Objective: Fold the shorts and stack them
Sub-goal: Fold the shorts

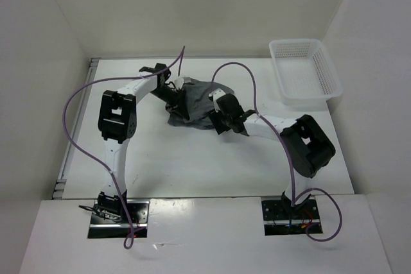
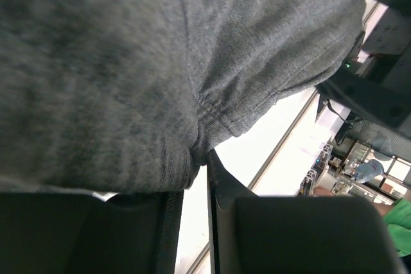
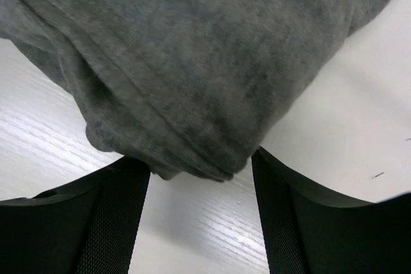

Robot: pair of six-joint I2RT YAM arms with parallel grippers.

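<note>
- Left gripper (image 2: pixel 196 174): the jaws stand almost together and clamp a small seamed fold of the shorts (image 1: pixel 196 99). The rest of the cloth hangs bunched over the wrist camera.
- Right gripper (image 3: pixel 198 166): the jaws are spread wide and hold nothing. A rolled hem of the shorts hangs above the table between the fingertips.
- Shorts: a crumpled grey heap at the centre rear of the table, between the two grippers and well apart from the white basket (image 1: pixel 302 72) at the right rear.
- Risk: the left pinch sits near the finger ends, so a sideways pull may slip it free.
- Risk: closing the right jaws here may catch several layers. The bundle would then lift as one lump instead of spreading.
- Risk: the wrists work near each other, and a purple cable (image 1: pixel 234 63) arcs above the cloth. Contact or snagging is possible.
- Surface: white table (image 1: pixel 212 165) with a faint wood grain. It looks smooth, so the cloth probably slides easily.
- Room: white panels enclose the table. The left wrist view shows workshop clutter beyond the edge.
</note>
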